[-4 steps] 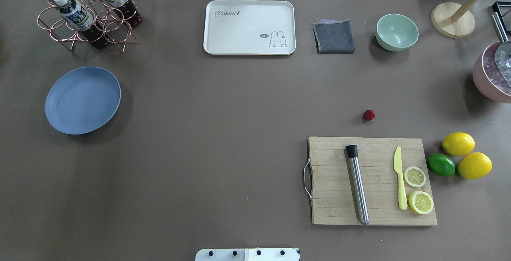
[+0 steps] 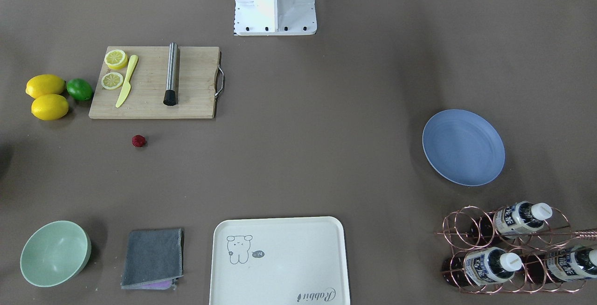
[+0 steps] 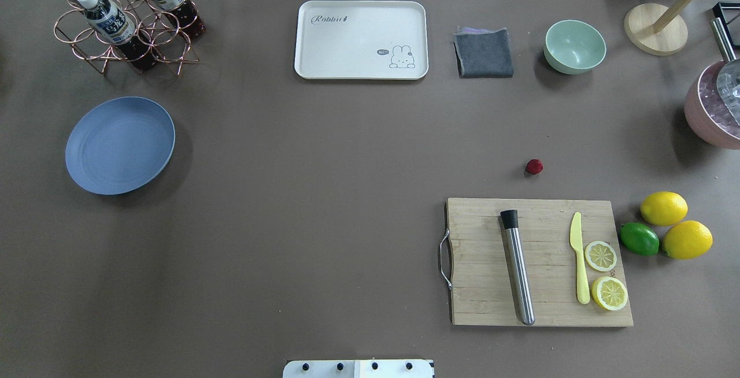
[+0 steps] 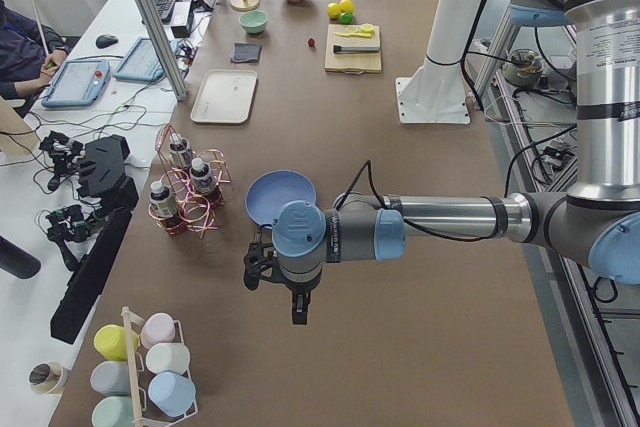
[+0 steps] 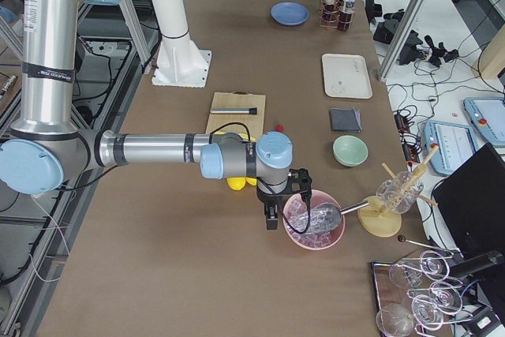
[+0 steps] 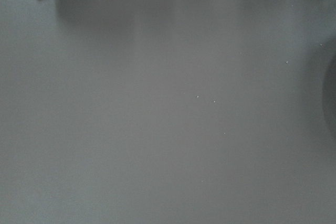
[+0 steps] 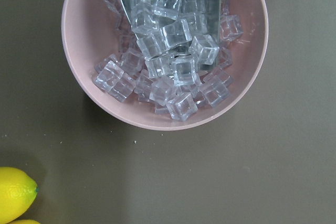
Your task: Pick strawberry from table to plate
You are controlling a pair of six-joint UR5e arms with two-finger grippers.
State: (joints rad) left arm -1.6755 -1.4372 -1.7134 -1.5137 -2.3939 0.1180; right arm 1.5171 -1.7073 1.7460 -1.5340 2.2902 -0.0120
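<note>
The strawberry (image 3: 534, 166) is a tiny dark-red fruit lying alone on the grey-brown table (image 3: 324, 193), just beyond the cutting board; it also shows in the front-facing view (image 2: 138, 141). The blue plate (image 3: 119, 145) sits empty at the table's left side. No gripper appears in the overhead or front-facing views. In the exterior left view my left gripper (image 4: 298, 313) hangs above the table near the plate (image 4: 280, 197). In the exterior right view my right gripper (image 5: 272, 219) hovers beside a pink bowl, far from the strawberry (image 5: 279, 126). Whether either is open or shut, I cannot tell.
A wooden cutting board (image 3: 491, 308) holds a steel muddler, a yellow knife and lemon slices. Two lemons (image 3: 663, 208) and a lime lie right of it. A pink bowl of ice (image 7: 157, 114), green bowl (image 3: 574, 46), grey cloth (image 3: 484, 53), cream tray (image 3: 347, 43) and bottle rack (image 3: 124, 25) line the far side.
</note>
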